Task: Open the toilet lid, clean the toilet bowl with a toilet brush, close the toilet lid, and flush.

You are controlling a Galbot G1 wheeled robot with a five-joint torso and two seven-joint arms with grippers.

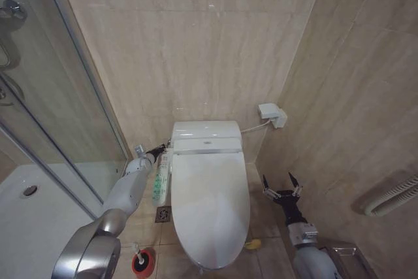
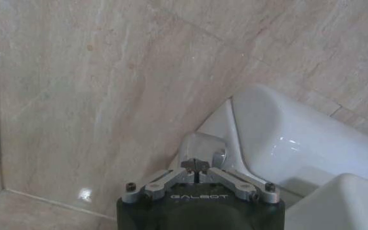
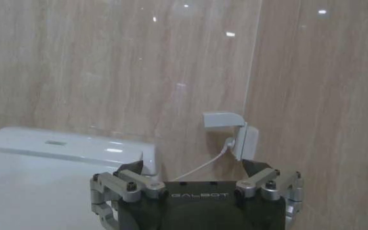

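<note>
The toilet lid (image 1: 210,204) lies shut over the toilet bowl (image 1: 204,136). The left gripper (image 2: 195,165), marked GALBOT, is pinched closed at the toilet's rear left side. The right gripper (image 1: 282,185), also marked GALBOT, hangs spread open beside the toilet. The toilet brush (image 1: 142,259) stands on the floor.

The left arm (image 1: 127,191) is a smooth silver-grey tube, widening to a rounded metallic joint. The left gripper (image 2: 195,168) has a black housing lettered GALBOT in white, silver linkage bars with black screws, and dark fingertips. The right arm (image 1: 307,253) is silver-grey with a ribbed collar. The right gripper (image 1: 282,185) has black fingers (image 1: 292,180), silver brackets and the same lettering.
</note>
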